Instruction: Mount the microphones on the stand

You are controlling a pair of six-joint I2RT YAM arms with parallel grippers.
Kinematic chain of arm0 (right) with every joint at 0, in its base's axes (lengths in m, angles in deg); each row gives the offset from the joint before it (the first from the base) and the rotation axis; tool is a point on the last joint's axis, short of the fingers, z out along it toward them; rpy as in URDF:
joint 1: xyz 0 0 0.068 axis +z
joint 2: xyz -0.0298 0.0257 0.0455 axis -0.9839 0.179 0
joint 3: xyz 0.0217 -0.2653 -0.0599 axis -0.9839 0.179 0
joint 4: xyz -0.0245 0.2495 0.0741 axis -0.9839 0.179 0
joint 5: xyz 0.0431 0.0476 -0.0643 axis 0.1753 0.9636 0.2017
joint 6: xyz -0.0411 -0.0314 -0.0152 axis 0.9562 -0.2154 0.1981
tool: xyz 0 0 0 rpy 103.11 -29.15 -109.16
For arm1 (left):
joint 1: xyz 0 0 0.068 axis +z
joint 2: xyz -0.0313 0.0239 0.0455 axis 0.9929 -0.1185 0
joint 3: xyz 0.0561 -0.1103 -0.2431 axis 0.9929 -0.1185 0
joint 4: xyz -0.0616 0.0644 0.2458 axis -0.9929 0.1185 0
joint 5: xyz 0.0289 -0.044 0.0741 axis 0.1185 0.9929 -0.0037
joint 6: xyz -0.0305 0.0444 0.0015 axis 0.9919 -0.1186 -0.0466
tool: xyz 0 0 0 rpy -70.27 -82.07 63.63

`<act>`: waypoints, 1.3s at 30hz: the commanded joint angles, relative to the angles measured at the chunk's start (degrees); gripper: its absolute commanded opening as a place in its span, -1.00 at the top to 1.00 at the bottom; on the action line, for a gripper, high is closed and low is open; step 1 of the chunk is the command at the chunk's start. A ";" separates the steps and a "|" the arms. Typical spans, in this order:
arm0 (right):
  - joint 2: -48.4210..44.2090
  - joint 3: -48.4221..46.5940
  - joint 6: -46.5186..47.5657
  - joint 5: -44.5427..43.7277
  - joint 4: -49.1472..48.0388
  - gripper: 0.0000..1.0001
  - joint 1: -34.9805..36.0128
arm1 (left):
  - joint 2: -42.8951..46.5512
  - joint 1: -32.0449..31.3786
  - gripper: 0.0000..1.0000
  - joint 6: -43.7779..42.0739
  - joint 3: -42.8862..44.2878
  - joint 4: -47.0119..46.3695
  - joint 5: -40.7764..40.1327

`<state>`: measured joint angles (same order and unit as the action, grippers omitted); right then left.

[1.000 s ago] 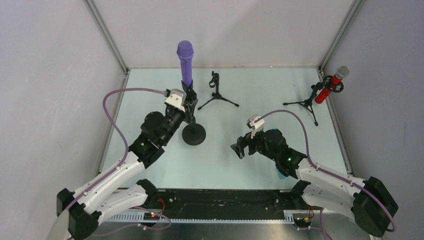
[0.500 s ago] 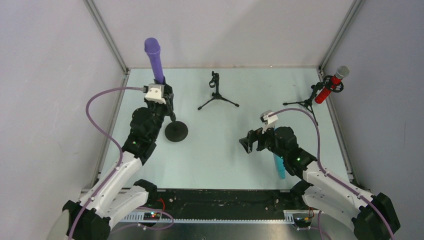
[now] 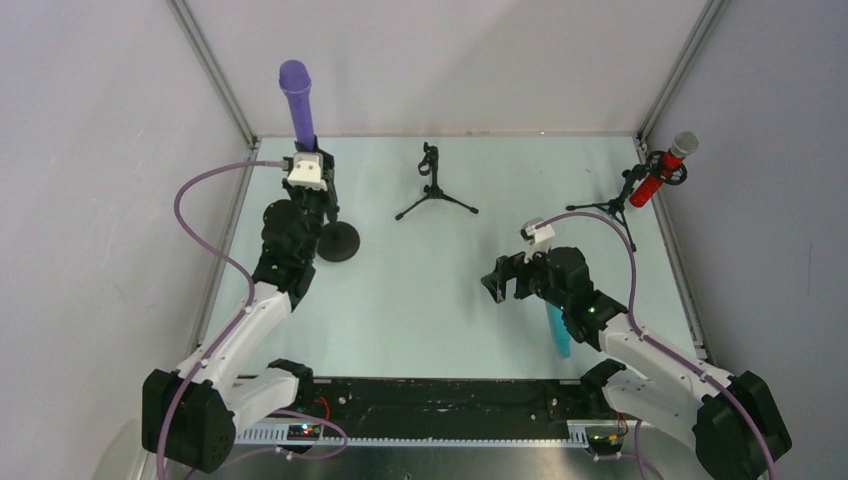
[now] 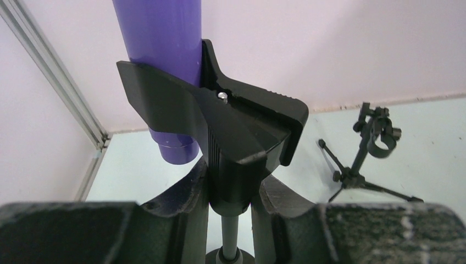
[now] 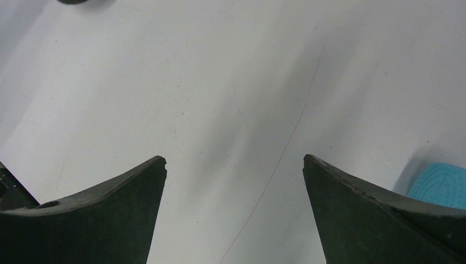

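Observation:
The purple microphone (image 3: pixel 296 100) (image 4: pixel 165 66) stands nearly upright in the black clip (image 4: pixel 236 126) of a round-base stand (image 3: pixel 338 242). My left gripper (image 3: pixel 320 207) (image 4: pixel 233 192) is shut on that stand's neck just under the clip, at the table's far left. The red microphone (image 3: pixel 655 178) sits in a tripod stand (image 3: pixel 612 208) at the far right. The teal microphone (image 3: pixel 556 330) (image 5: pixel 442 184) lies on the table beside and partly under my right arm. My right gripper (image 3: pixel 503 284) (image 5: pixel 235 159) hangs open over bare table, left of the teal microphone.
An empty black tripod stand (image 3: pixel 433 185) (image 4: pixel 373 148) stands at the far middle. White walls and aluminium frame posts (image 3: pixel 215 75) close in the table on the left, back and right. Purple cables loop off both wrists.
My left gripper has carried the round-base stand with the purple microphone leftward and toward the back-left corner. My right gripper has shifted a little to the right, uncovering more of the teal microphone.

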<state>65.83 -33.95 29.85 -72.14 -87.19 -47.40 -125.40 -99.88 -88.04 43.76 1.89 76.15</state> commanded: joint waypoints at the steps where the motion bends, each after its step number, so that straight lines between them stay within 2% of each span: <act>1: 1.18 -2.25 0.36 1.58 -4.15 -0.98 -0.77 | -2.18 1.95 1.00 -1.45 0.68 -17.11 2.51; 13: 2.71 -2.14 0.92 1.79 -3.34 -0.99 -1.37 | -11.70 4.89 1.00 1.31 -0.38 -26.78 5.32; 28: 4.28 -2.18 0.45 1.87 -4.41 -0.99 -1.69 | -12.77 6.32 0.98 4.86 -4.07 -29.23 5.16; 34: 5.03 -2.23 0.37 2.48 -4.71 -0.99 -1.62 | -13.07 6.32 0.63 3.44 -4.23 -29.21 4.35; 36: 5.26 -2.22 0.39 2.69 -4.68 -0.99 -1.63 | -12.91 6.26 0.25 2.63 -4.39 -29.20 4.84; 39: 5.66 -2.23 0.43 2.93 -4.83 -0.98 -1.65 | -12.57 6.31 -0.14 1.71 -4.72 -29.18 4.91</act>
<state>70.99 -33.95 29.88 -70.04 -89.73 -48.82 -139.02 -93.91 -84.81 39.15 -21.63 80.57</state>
